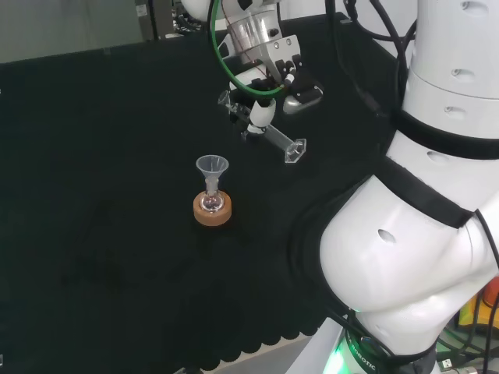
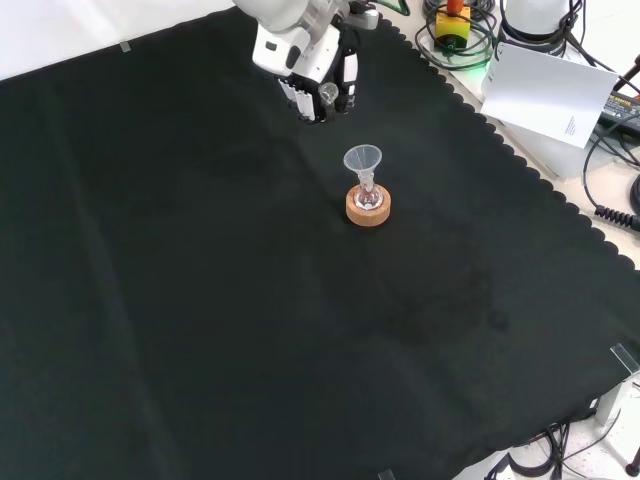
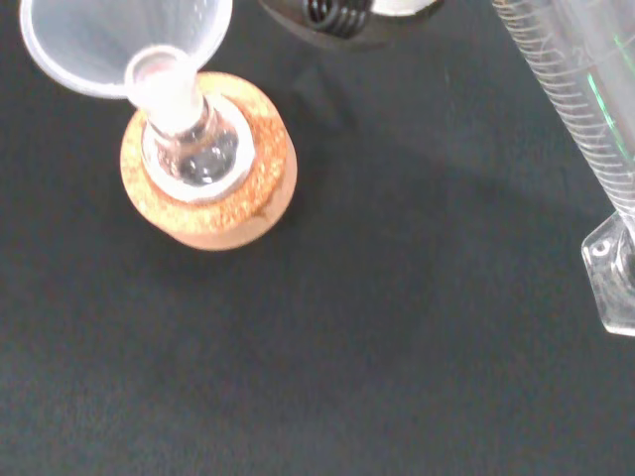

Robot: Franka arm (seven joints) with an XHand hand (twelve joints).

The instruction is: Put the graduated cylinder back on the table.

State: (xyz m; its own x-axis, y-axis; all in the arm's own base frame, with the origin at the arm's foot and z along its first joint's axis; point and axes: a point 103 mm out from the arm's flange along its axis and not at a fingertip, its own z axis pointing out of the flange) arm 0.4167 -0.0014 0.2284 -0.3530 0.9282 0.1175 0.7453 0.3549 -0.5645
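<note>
I have the graduated cylinder (image 1: 279,141) up off the cloth in the robot hand (image 1: 269,86), whose fingers are curled round the upper part of the tube; in the head view it hangs tilted, with its faceted foot lowest and pointing toward the right of that view, above the bench (image 1: 93,234) and up and to the right of the cork ring (image 1: 212,210). In the wrist view the printed scale runs down the clear tube to that foot, with bare cloth beneath it. I judge it a light, stiff, clear piece, smooth enough to slide through the fingers and likely to crack or chip if the foot lands on one edge, so I would keep the hold on the tube where it is and bring the cylinder upright before the foot meets the cloth. The black cloth looks soft and matte, which should cushion the landing but may let a narrow foot rock. There is plenty of open cloth around; the one neighbour is the small flask (image 1: 210,199) on the cork ring with a clear funnel (image 1: 212,166) in its neck, which stands near and looks easy to knock, so I would set down well apart from it. Cables and a white box lie beyond the cloth's scalloped edge in the front view.
</note>
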